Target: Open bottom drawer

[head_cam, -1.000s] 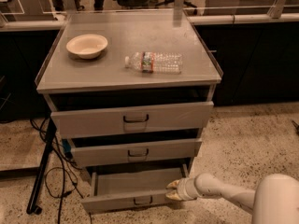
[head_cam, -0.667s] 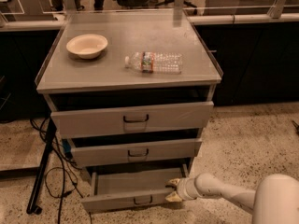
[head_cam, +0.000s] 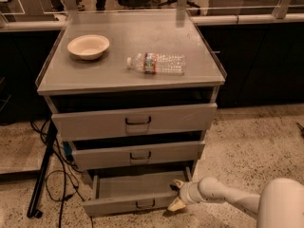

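Observation:
The bottom drawer (head_cam: 118, 204) of the grey cabinet is pulled well out, its plain grey inside showing, with a small dark centre handle (head_cam: 145, 204). My gripper (head_cam: 176, 194) is at the drawer's front right corner, with one pale fingertip above the drawer's edge and one below at the front panel. My white arm (head_cam: 228, 198) reaches in from the lower right. The middle drawer (head_cam: 137, 154) and the top drawer (head_cam: 135, 121) each stand a little way out.
A cream bowl (head_cam: 88, 46) and a lying plastic water bottle (head_cam: 156, 63) rest on the cabinet top (head_cam: 118, 75). Black cables and a stand leg (head_cam: 42, 175) lie on the floor left of the cabinet. Dark counters stand behind.
The gripper and the bottom drawer have barely moved; the drawer's front sits about where it was.

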